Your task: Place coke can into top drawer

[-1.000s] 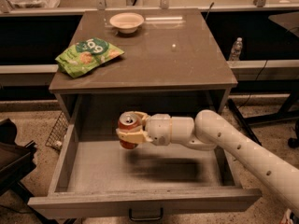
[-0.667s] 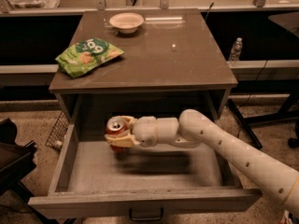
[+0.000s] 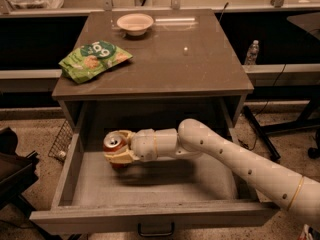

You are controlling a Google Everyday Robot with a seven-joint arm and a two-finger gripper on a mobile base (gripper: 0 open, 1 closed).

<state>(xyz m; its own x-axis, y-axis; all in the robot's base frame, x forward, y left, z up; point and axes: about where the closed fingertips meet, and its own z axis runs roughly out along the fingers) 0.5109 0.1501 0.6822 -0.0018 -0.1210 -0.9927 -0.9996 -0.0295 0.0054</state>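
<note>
The coke can (image 3: pixel 114 144) is red-orange with a silver top and stands upright inside the open top drawer (image 3: pixel 150 211), in its left rear part. My gripper (image 3: pixel 119 149) reaches in from the right on a white arm and is opening at the can, with pale fingers (image 3: pixel 118 157) wrapped around its body. The can sits low, close to the drawer floor; I cannot tell whether it touches it. The drawer is pulled far out, and its dark handle (image 3: pixel 156 230) shows at the front.
On the cabinet top (image 3: pixel 200 69) lie a green chip bag (image 3: pixel 94 59) at the left and a white bowl (image 3: pixel 135 23) at the back. A water bottle (image 3: pixel 252 52) stands behind at the right. A dark object (image 3: pixel 12 169) is at the left.
My gripper has carried the can leftward and lower inside the drawer, from the middle toward the left rear part.
</note>
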